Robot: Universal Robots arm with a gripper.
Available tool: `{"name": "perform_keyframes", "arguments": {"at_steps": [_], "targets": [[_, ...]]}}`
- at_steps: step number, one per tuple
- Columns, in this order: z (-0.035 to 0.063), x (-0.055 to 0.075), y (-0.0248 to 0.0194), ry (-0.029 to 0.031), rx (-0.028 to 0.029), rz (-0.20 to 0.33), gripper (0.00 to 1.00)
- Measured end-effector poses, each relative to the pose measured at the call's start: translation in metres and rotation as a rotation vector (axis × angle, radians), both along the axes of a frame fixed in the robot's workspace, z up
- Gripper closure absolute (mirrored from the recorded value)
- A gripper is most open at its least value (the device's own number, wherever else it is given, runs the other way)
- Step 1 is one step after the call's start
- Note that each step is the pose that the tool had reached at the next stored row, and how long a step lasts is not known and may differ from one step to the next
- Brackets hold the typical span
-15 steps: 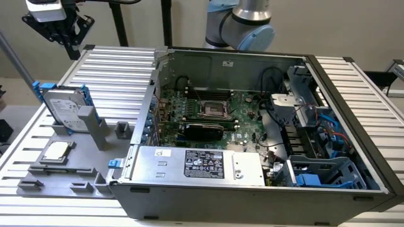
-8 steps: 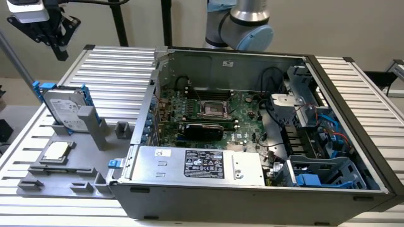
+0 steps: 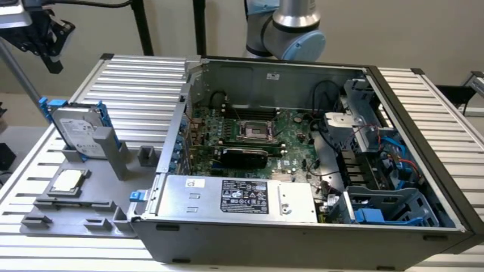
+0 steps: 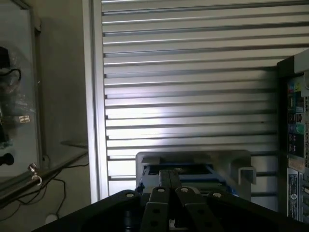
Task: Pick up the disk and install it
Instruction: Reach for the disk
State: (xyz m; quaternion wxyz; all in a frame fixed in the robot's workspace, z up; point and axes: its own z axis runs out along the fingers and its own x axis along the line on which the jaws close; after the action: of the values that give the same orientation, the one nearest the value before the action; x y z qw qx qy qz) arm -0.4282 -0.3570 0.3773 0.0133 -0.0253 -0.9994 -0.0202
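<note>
Jaws sitting narrow, empty | gripper [image 4: 170, 180] hovering over disk [image 3: 77, 129], upright in holder [image 3: 115, 153] | step: pre-grasp approach | pickup prob. needing wider jaws

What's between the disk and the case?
In the exterior view, between disk and case: a grey holder post, a small grey bracket, otherwise bare ribbed table.

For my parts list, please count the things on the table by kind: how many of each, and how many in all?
disk: 1
chip: 1
grey fixture: 1
computer case: 1
Total: 4
</note>
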Motion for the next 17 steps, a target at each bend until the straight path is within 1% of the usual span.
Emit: {"name": "perform_keyframes", "arguments": {"at_steps": [3, 5, 6, 10, 12, 14, 17], "targets": [[0.0, -0.009, -0.0002, -0.001, -0.0001, 0.0, 0.89], [-0.0001, -0.01, -0.0025, -0.002, 0.0, 0.0, 0.89], [0.0, -0.01, -0.0049, -0.0021, 0.0, 0.0, 0.89], [-0.0001, -0.01, -0.0186, -0.0022, -0.0001, 0.001, 0.89], [0.0, -0.01, -0.0243, -0.0022, -0.0001, 0.001, 0.89], [0.0, -0.007, -0.0286, -0.0022, -0.0001, 0.001, 0.89], [-0.0001, -0.001, -0.0333, -0.0024, 0.0004, 0.001, 0.89]]}}
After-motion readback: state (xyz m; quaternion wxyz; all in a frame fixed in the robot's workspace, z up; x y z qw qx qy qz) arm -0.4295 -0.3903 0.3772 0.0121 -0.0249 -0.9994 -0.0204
